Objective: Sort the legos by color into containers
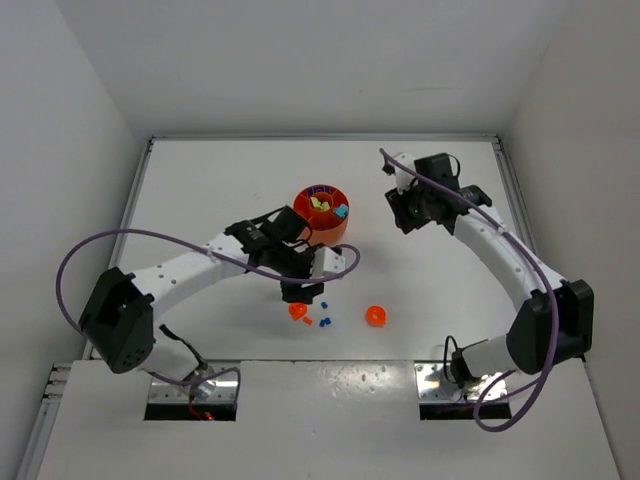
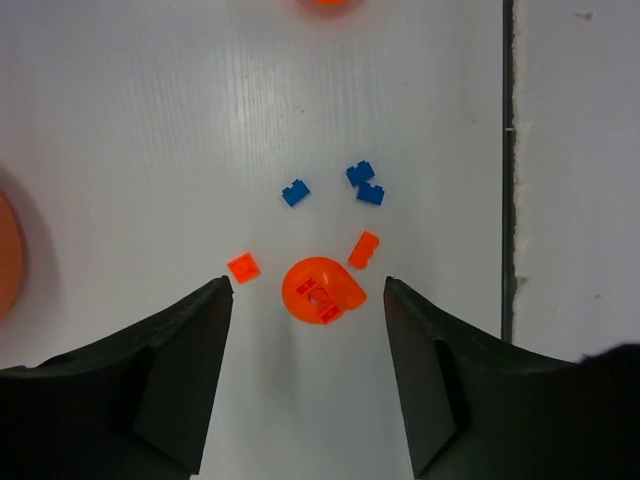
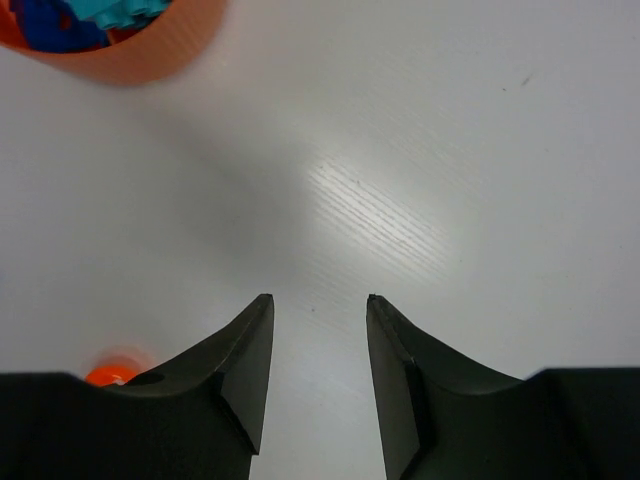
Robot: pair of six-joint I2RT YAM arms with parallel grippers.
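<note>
Left wrist view: left jaws about half open, nothing held, hanging right over a round orange piece (image 2: 322, 291) on the white bench (image 2: 150, 120). Very close by: a small orange brick (image 2: 243, 267) on one side, a second orange brick (image 2: 364, 250) nearly touching on the other, and three blue bricks (image 2: 295, 192) a bit farther off.

Easy to go wrong here. Could pinch two pieces at once, with everything so close together. Could knock the little bricks away on the way down. Could slip off the round piece, low and smooth as it looks, and send it sliding.

Top view: orange dish (image 1: 330, 232) with split rooms just past the left arm, with yellow-green, cyan and purple bits inside. Could drop a piece in the wrong room, with such thin walls.

Right jaws also partly open and empty, over bare bench beside the dish. Could bump the dish if swung in carelessly.
</note>
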